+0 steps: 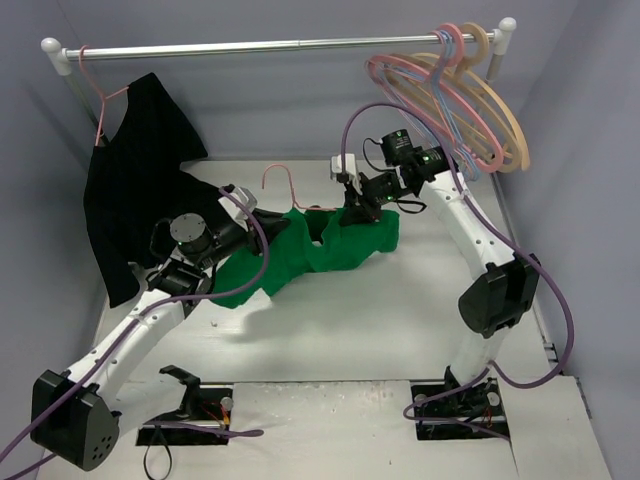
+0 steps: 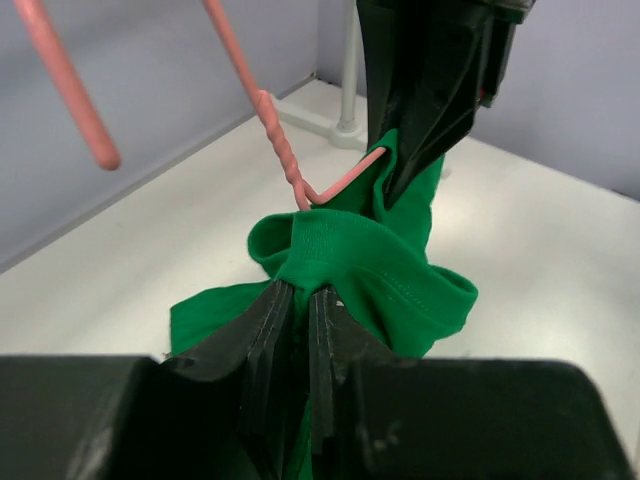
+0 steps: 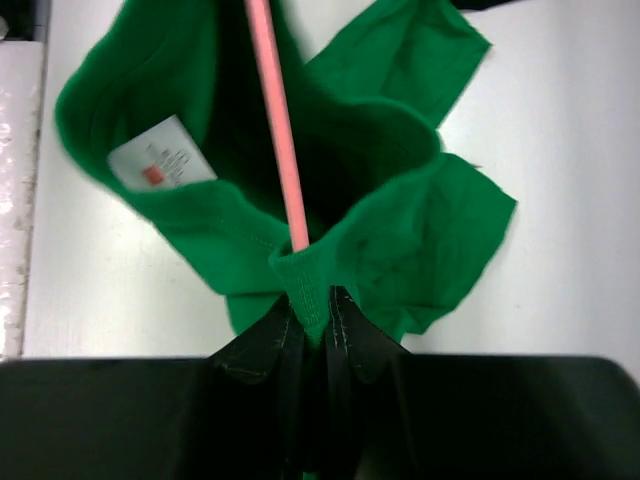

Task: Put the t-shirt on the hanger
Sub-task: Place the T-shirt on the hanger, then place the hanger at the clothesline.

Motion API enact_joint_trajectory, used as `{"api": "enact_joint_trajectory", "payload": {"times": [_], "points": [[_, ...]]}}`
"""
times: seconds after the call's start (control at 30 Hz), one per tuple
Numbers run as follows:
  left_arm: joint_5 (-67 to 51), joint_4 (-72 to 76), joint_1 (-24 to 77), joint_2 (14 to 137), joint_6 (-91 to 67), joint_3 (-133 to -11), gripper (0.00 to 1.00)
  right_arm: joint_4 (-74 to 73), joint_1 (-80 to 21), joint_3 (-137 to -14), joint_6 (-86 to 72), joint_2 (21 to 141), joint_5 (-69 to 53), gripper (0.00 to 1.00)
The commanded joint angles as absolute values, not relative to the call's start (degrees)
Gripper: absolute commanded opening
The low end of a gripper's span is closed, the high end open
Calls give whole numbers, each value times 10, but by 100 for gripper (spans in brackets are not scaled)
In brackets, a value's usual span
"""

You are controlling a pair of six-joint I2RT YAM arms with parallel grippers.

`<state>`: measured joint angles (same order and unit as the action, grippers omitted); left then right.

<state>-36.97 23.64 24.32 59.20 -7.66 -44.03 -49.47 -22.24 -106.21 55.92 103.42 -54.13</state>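
- Your t-shirt [image 1: 345, 250] is held crumpled above the table [image 1: 400, 320], between your two arms.
- The hanger [image 1: 281, 181] stands at the shirt's far edge, hook up, with its wire running into the cloth.
- Your left gripper [image 1: 272, 226] sits at the shirt's left end and your right gripper [image 1: 352, 213] at the far edge of its right part.
- Behind them, the rail [image 1: 280, 45] carries a garment [image 1: 140, 190] on the left and spare hangers [image 1: 470, 100] on the right.

The shirt [image 3: 400, 220] is hiding the lower end of the hanger [image 3: 278, 120], whose rod is running off the top edge; the label [image 3: 160, 160] print is blurring.
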Motion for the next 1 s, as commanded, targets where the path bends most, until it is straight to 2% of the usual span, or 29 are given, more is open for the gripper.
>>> {"api": "enact_joint_trajectory", "payload": {"times": [0.0, 0.1, 0.13, 0.17, 0.27, 0.37, 0.53, 0.57, 0.77, 0.8, 0.97], "points": [[-406, 243, 245, 582, -35, -492, 0, -462, -221, -1049, 548, 989, -553, 0], [-368, 193, 242, 568, -2, -491, 0, -398, -211, -1024, 520, 952, -555, 0], [-355, 181, 237, 563, 11, -490, 5, -386, -209, -1019, 512, 942, -555, 0], [-343, 159, 234, 553, 32, -491, 17, -376, -207, -1015, 506, 927, -556, 0], [-292, 122, 216, 540, 59, -495, 17, -352, -199, -1004, 490, 906, -559, 0], [-242, 96, 188, 526, 78, -504, 22, -333, -198, -990, 474, 885, -559, 0], [-143, 81, 165, 519, 84, -531, 63, -259, -198, -954, 428, 849, -568, 0], [-107, 74, 165, 520, 80, -541, 66, -240, -198, -939, 415, 833, -570, 0], [-2, -49, 166, 564, 40, -720, 69, -21, -199, -915, 278, 781, -529, 0], [37, -61, 166, 576, 27, -765, 69, 36, -199, -932, 243, 780, -516, 0], [113, -106, 167, 596, 14, -857, 70, 125, -199, -1044, 186, 804, -450, 0]]}}
